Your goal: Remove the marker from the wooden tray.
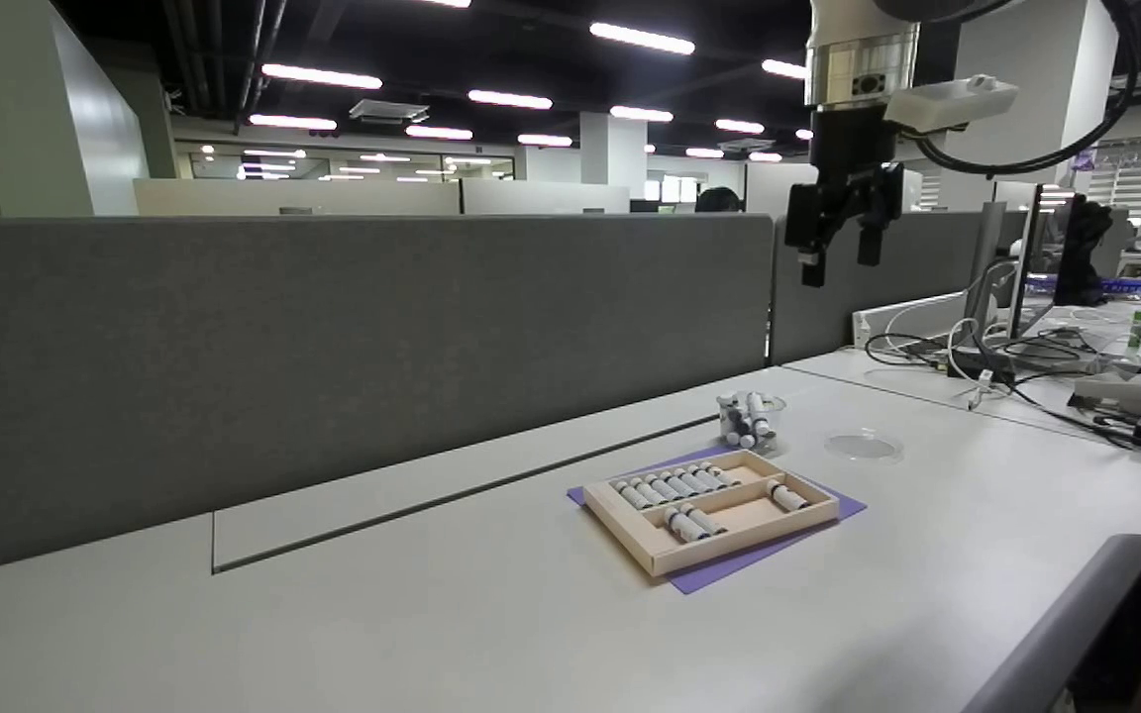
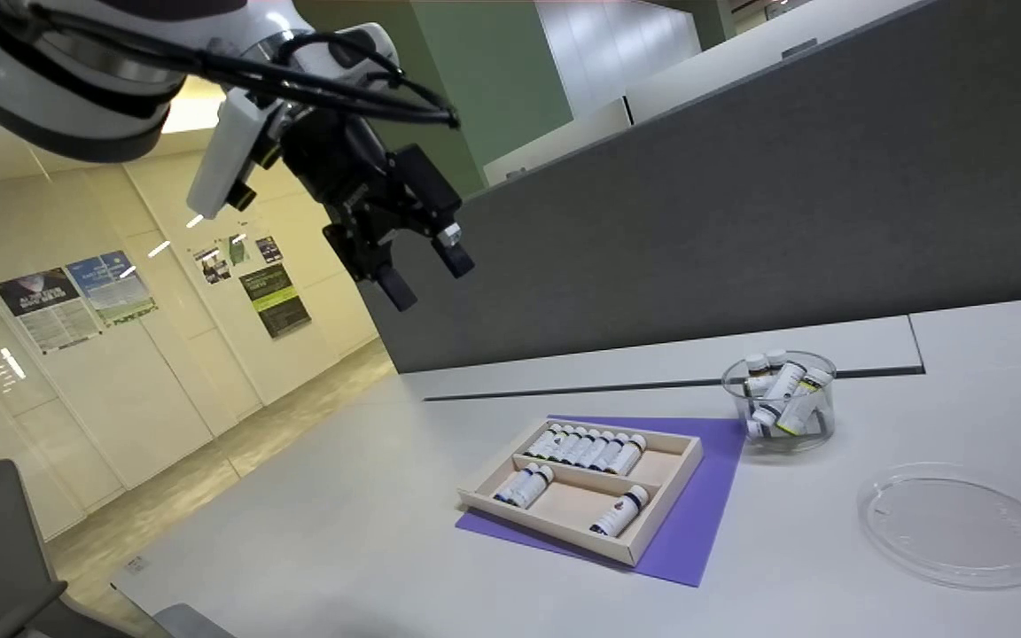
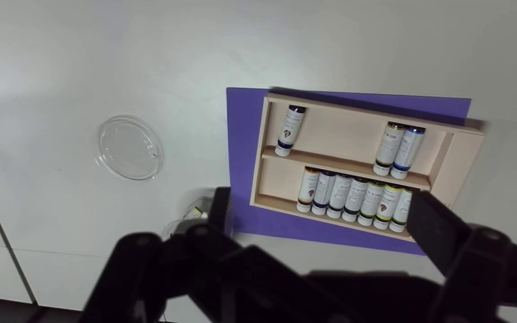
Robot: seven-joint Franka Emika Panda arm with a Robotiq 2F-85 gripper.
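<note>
The gripper (image 3: 320, 204), jaws wide and empty, hangs well above the tray (image 3: 341, 134), whose tubes (image 3: 355, 197) we presume include the marker; we judge approach the current step, requiring alignment, then descent.

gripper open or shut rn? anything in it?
Open, holding nothing. In both exterior views the gripper shows its fingertips well apart, bare gap between; the wrist view shows part of the wooden tray between them.

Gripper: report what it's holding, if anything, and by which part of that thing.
Nothing is held. The gripper hangs open, jaws apart with nothing between them, clear of the wooden tray.
</note>
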